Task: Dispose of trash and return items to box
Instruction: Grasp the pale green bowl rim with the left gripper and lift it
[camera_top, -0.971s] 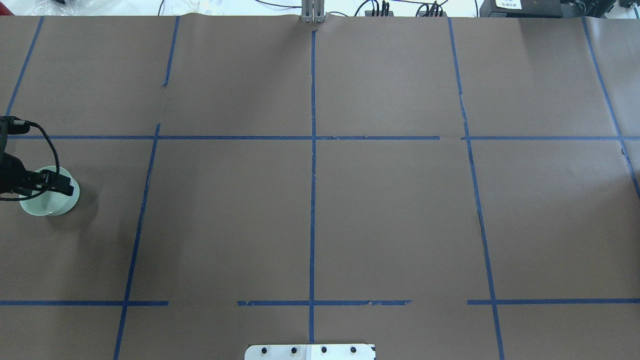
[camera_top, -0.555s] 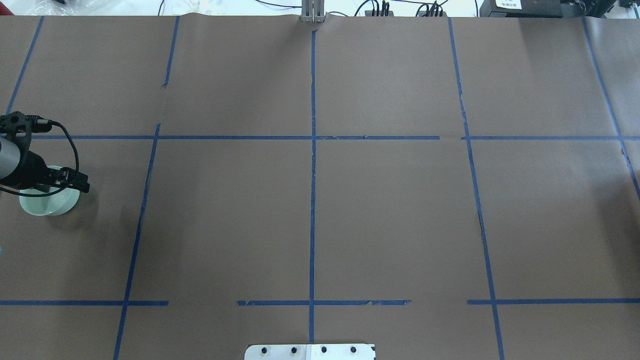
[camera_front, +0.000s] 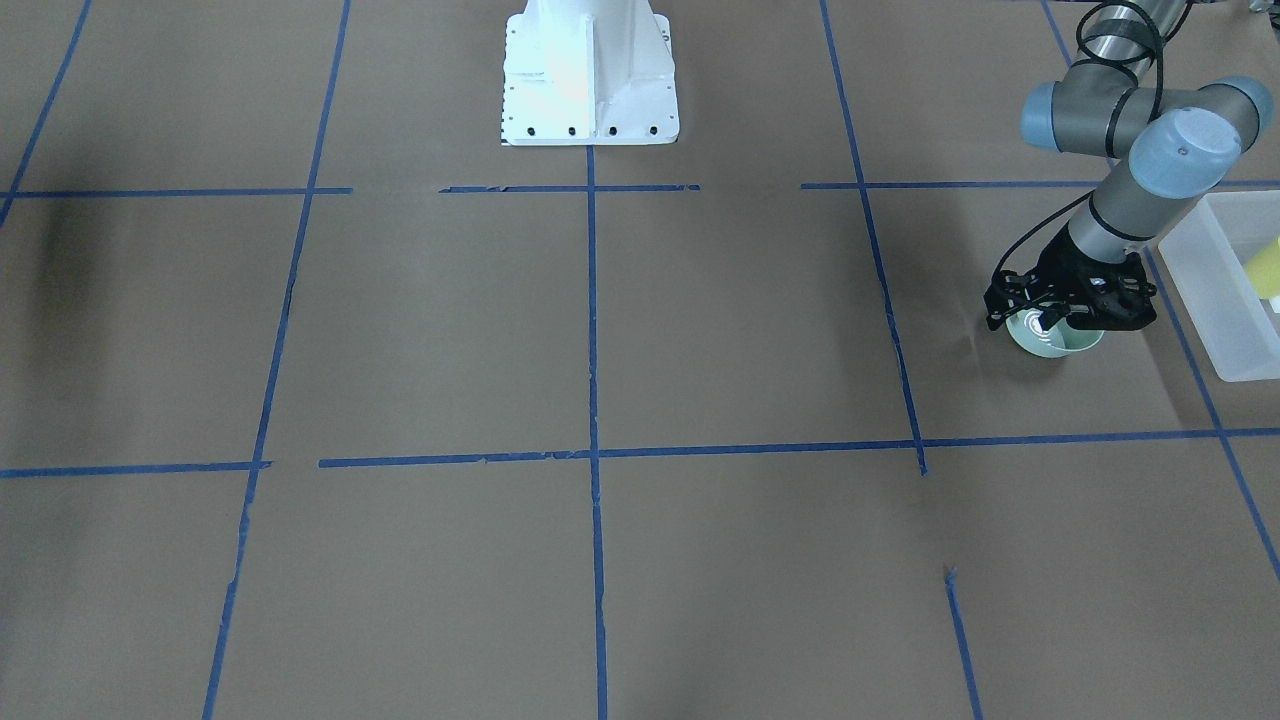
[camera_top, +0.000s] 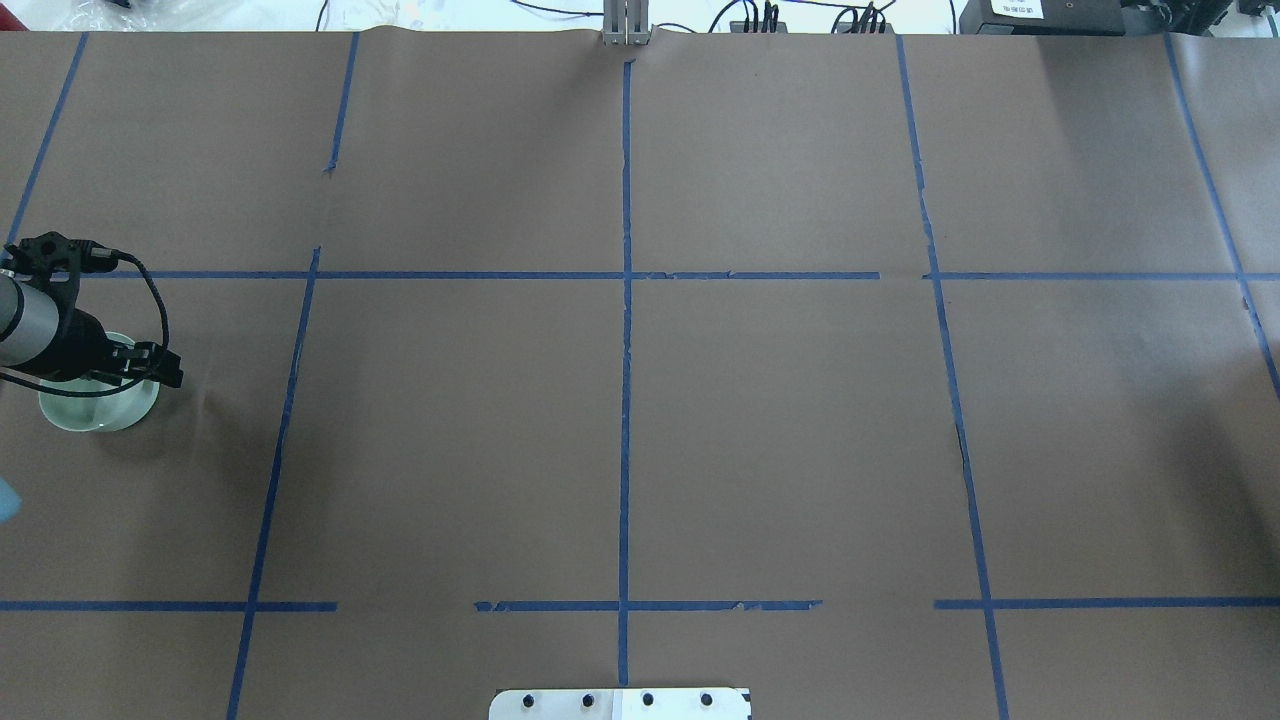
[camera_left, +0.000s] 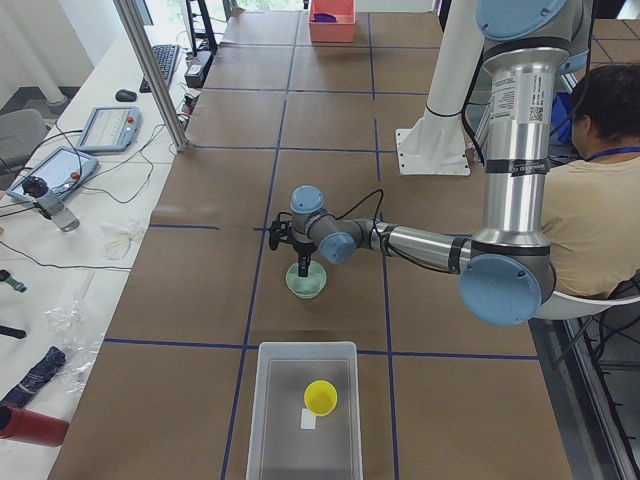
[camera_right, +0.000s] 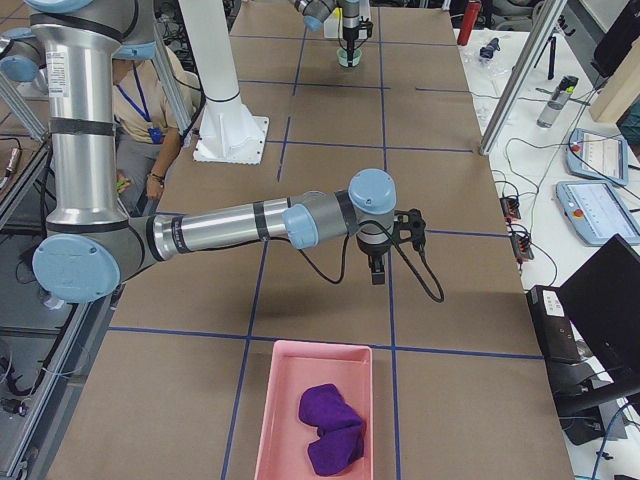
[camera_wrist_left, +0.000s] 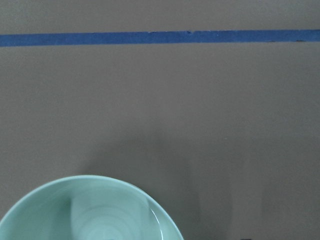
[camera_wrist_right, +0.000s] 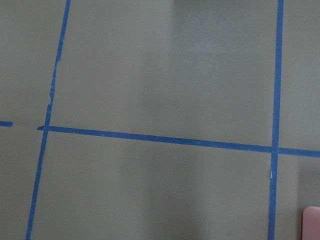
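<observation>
A pale green bowl (camera_top: 92, 410) stands at the table's far left and is empty inside; it also shows in the front view (camera_front: 1052, 346), the exterior left view (camera_left: 307, 288) and the left wrist view (camera_wrist_left: 100, 212). My left gripper (camera_top: 150, 368) hangs over the bowl's right rim, pointing down, and looks open (camera_front: 1048, 318); it is holding nothing. My right gripper (camera_right: 374, 272) shows only in the exterior right view, over bare table, and I cannot tell its state. A clear plastic box (camera_left: 285, 420) holds a yellow cup (camera_left: 320, 397).
The clear box (camera_front: 1215, 300) stands just beyond the bowl at the table's left end. A pink tray (camera_right: 285, 400) with a purple cloth (camera_right: 330, 428) sits at the right end. Blue tape lines cross the brown table cover. A seated person (camera_left: 590, 190) is beside the robot base.
My left gripper has moved from over the middle of the bowl toward its right rim. The bowl has stayed in place.
</observation>
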